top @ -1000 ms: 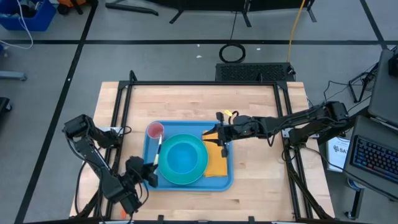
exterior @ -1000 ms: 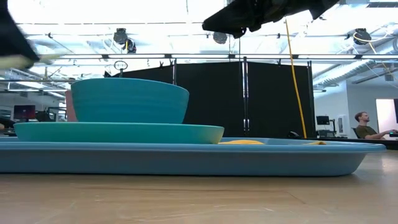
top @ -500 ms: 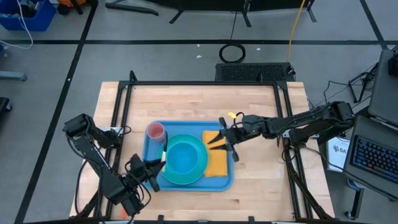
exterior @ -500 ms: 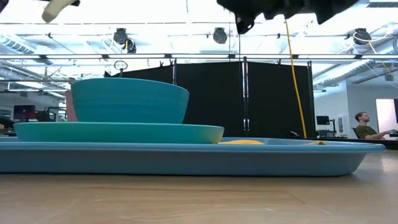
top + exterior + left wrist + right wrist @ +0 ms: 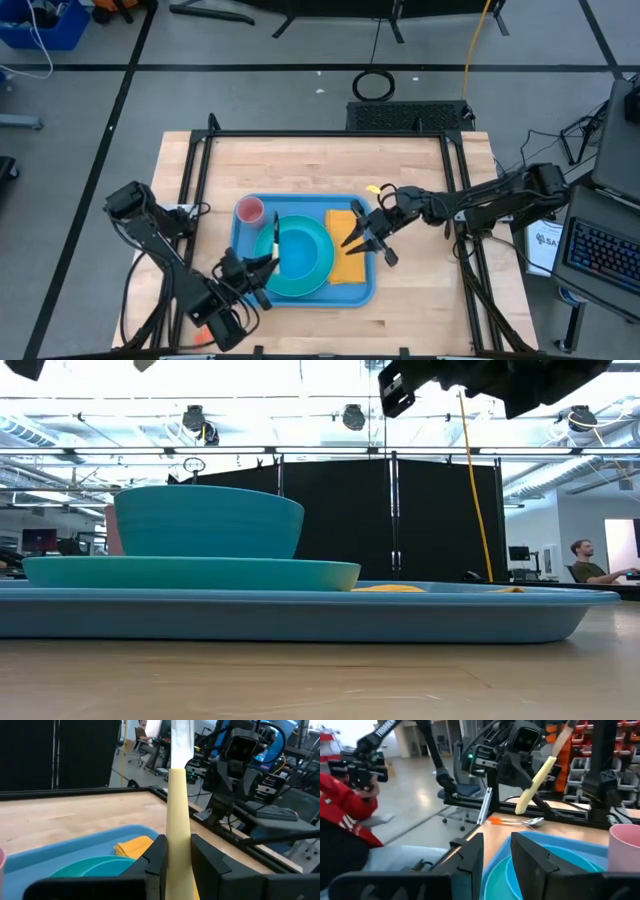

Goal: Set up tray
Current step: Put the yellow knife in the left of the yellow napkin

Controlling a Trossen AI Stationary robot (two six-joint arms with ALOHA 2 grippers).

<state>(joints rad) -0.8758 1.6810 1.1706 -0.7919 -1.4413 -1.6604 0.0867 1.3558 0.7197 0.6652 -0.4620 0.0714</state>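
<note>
The blue tray [image 5: 356, 291] lies on the wooden table. On it a cyan plate [image 5: 318, 276] carries a cyan bowl [image 5: 300, 250], with a pink cup [image 5: 249, 210] at the tray's far-left corner and a yellow napkin [image 5: 348, 264] lying flat on its right part. In the low view the bowl [image 5: 210, 520] sits on the plate [image 5: 190, 572]. My left gripper [image 5: 262, 268] hovers over the plate's left rim, shut on a cream-handled utensil [image 5: 275, 238]. My right gripper [image 5: 366, 242] hangs open above the napkin, touching nothing. My left gripper pinches the utensil's cream handle [image 5: 178, 822] between its two fingers [image 5: 156, 851], which lie across it. The utensil is lifted clear and sticks up above the fingers, its pale end [image 5: 182, 740] uppermost. In the right wrist view the utensil [image 5: 536, 782] stands tilted in the air.
An orange-handled spoon [image 5: 520, 822] lies on the table beyond the tray's near-left side. Bare wood lies on the far half of the table [image 5: 320, 165] and to the tray's right. A person sits at a desk far behind [image 5: 590, 563].
My left gripper has risen with the utensil, out of the low view's top, and moved right, over the plate's left rim. My right gripper has drifted toward the near and right edges, over the napkin. Tray, plate, bowl and cup have stayed put.
</note>
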